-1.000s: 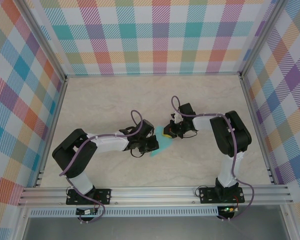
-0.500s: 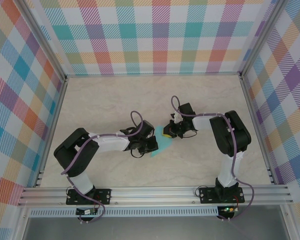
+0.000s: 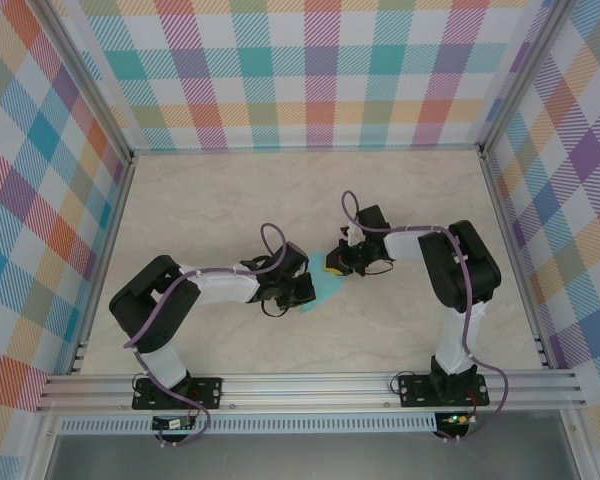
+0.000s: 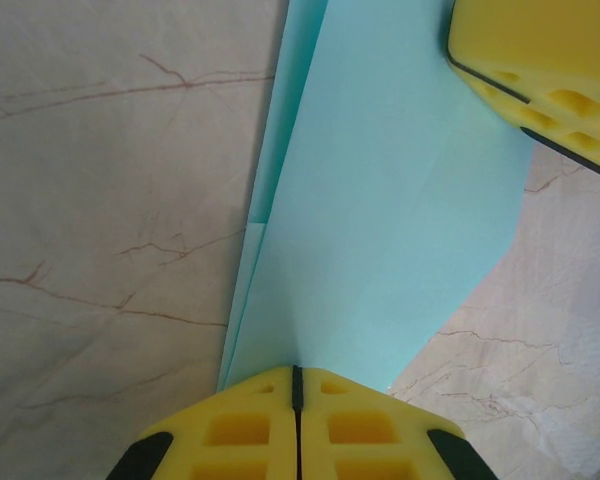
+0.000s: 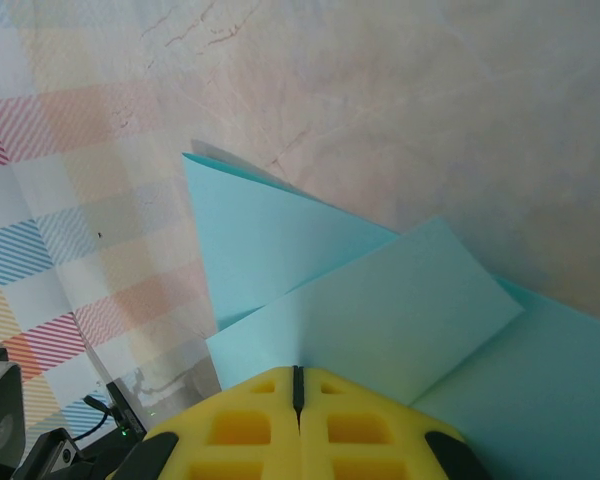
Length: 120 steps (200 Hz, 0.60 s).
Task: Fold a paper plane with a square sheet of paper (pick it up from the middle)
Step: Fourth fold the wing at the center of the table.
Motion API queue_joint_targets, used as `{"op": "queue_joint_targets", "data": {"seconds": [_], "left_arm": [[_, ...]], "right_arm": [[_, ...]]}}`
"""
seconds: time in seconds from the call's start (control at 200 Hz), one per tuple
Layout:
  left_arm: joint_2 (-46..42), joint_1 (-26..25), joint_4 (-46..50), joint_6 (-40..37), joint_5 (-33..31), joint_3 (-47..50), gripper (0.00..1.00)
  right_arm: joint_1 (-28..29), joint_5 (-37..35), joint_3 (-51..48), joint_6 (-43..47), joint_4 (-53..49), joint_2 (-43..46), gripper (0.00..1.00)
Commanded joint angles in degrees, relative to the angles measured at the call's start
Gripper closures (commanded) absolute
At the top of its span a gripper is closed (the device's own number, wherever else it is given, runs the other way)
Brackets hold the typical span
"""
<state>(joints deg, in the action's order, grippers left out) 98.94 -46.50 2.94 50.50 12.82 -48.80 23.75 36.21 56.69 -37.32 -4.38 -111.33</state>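
Your left claw (image 4: 296, 378) has eased the last bit shut on the near edge of the sheet of paper (image 4: 380, 200) — so that fold is pinned, I'd judge. The part-folded sheet sits at the middle of the bench (image 3: 200, 200) between both claws, barely shifted from a second ago. Your right claw (image 5: 296, 378) stays clamped on a folded flap — otherwise unchanged

The paper (image 3: 323, 291) is lying near the middle of the table (image 3: 210, 200), between the two grippers. The left gripper (image 3: 305, 293) is sitting at its near left end and the right gripper (image 3: 332, 266) at its far right end, each touching it. Under the right gripper, one flap (image 5: 380, 310) is overlapping a layer behind it.
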Motion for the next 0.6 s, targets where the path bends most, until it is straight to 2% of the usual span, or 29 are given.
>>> {"op": "queue_joint_targets", "data": {"seconds": [0.0,0.315,0.595], "left_arm": [[1.3,-0.7,2.6,1.0,-0.5,2.0,0.95],[-1.3,-0.8,2.9,1.2,0.7,2.1,0.95],[-5.3,-0.7,2.7,1.6,2.3,2.5,0.94]], "right_arm": [[0.4,-8.5,-1.9,-0.3,-5.5,-5.2,1.00],[0.5,-8.4,-1.8,-0.2,-5.9,-4.5,1.00],[0.4,-5.5,-1.6,-0.1,-4.7,-2.5,1.00]]}}
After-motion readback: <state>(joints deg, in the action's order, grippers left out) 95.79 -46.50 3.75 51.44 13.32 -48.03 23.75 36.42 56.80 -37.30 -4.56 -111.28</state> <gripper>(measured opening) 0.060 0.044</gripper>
